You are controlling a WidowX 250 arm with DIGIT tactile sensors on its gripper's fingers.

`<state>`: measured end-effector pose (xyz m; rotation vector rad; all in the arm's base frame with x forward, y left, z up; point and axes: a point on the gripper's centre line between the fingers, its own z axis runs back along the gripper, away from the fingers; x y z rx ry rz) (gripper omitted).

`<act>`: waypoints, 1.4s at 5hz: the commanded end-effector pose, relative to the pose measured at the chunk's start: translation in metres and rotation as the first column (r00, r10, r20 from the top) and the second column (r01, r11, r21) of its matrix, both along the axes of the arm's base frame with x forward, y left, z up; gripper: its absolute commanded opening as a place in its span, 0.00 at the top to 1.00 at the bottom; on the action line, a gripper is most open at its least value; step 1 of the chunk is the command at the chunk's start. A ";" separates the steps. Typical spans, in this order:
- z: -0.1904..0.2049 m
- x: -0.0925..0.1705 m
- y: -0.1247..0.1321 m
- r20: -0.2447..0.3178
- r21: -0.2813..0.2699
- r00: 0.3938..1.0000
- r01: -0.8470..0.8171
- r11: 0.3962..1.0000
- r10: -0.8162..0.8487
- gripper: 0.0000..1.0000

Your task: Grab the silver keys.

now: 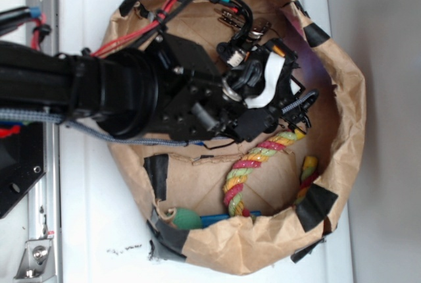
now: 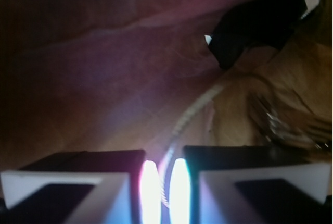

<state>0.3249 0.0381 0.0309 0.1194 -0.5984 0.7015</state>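
- Brown crumpled paper basket [image 1: 263, 250] patched with black tape holds the pink-yellow-green twisted rope toy [image 1: 253, 164], shiny silver keys [image 1: 240, 23] near its far wall, and the black gripper [image 1: 296, 108].
- Wrist view: the gripper [image 2: 165, 182] is nearly closed, white fingers [image 2: 62, 193] pinching a thin cord; the keys [image 2: 281, 125] lie blurred to the right.

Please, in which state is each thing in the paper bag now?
tool: shut on a thin cord.
silver keys: lying on the bag floor, outside the tool.
rope toy: lying curved, untouched.
paper bag: open, rim taped.
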 end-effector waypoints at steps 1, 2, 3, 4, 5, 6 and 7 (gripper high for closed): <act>0.012 0.012 0.001 0.046 0.009 0.999 0.004 1.000 -0.005 1.00; 0.011 0.011 0.002 0.048 0.014 0.999 0.008 1.000 -0.009 1.00; 0.012 0.010 0.002 0.045 0.012 0.999 0.015 1.000 -0.015 1.00; 0.032 -0.003 0.003 0.012 -0.068 0.997 0.080 0.994 -0.080 1.00; 0.081 -0.037 0.003 -0.004 -0.243 0.970 0.235 0.941 -0.243 1.00; 0.129 -0.054 0.008 0.013 -0.387 0.928 0.348 0.854 -0.373 1.00; 0.133 -0.055 0.006 0.026 -0.381 0.914 0.383 0.841 -0.404 1.00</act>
